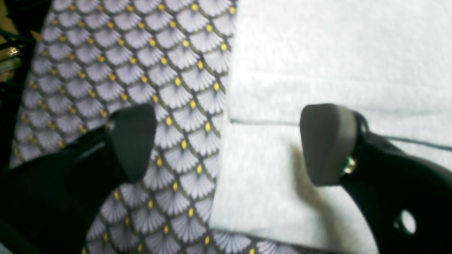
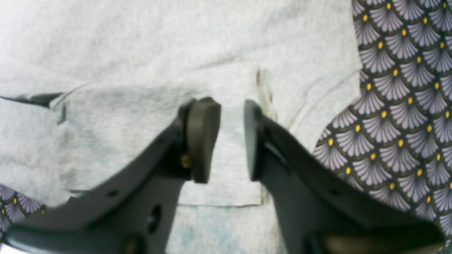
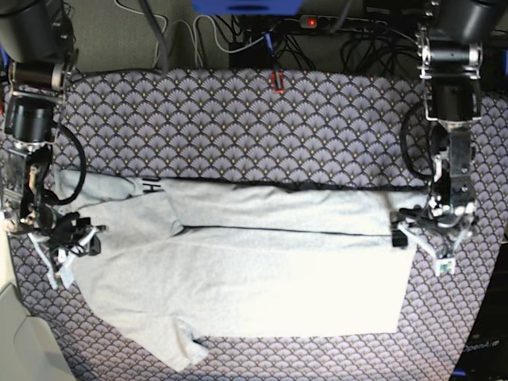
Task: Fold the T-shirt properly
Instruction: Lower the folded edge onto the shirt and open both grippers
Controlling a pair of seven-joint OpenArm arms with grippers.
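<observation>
Release after a lengthwise fold, by my reading. Right claw (image 3: 67, 242) is hanging over the sleeve end with jaws narrowly parted, gripping nothing. T-shirt (image 3: 262, 270), soft matte grey knit, is lying broad, with only its far strip folded over, across the fan-patterned tablecloth (image 3: 262, 127) on the tabletop. Left claw (image 3: 432, 234) is standing wide astride the hem edge, empty. Next: re-grasping both ends for a crosswise fold.

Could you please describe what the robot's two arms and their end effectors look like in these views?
Both arms are black with chunky cylindrical joints and dark cables looped alongside. The left end effector has black brackets bearing rounded grey-brown pads, with a brass-coloured screw. The right end effector matches, with holes in its brackets. In the base view both show white parts at the wrist.
</observation>
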